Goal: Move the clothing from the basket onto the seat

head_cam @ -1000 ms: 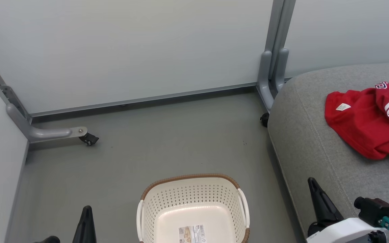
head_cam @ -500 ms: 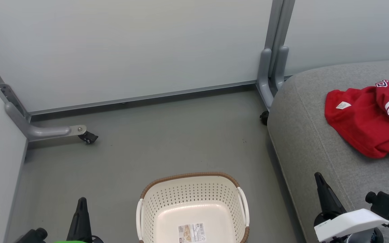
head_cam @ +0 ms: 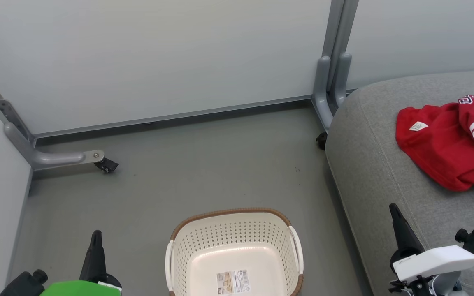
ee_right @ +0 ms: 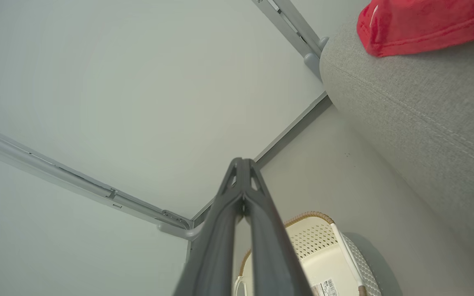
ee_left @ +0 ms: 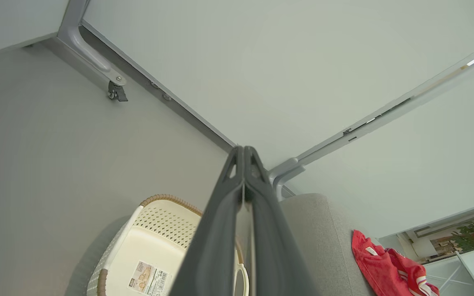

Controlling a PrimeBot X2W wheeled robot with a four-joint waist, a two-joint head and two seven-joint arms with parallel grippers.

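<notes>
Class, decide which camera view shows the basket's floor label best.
Head view: the label faces the camera, nearly whole. The left wrist view shows it slanted, the right wrist view a cut-off part.

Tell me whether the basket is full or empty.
Empty. The basket has only its label on its cream floor, and the red clothing lies heaped on the grey seat.

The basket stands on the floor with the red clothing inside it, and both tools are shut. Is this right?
Not quite. The basket holds only a label; the clothing lies on the seat, as the head view shows. The basket does stand on the floor, and the left tool and right tool are shut.
</notes>
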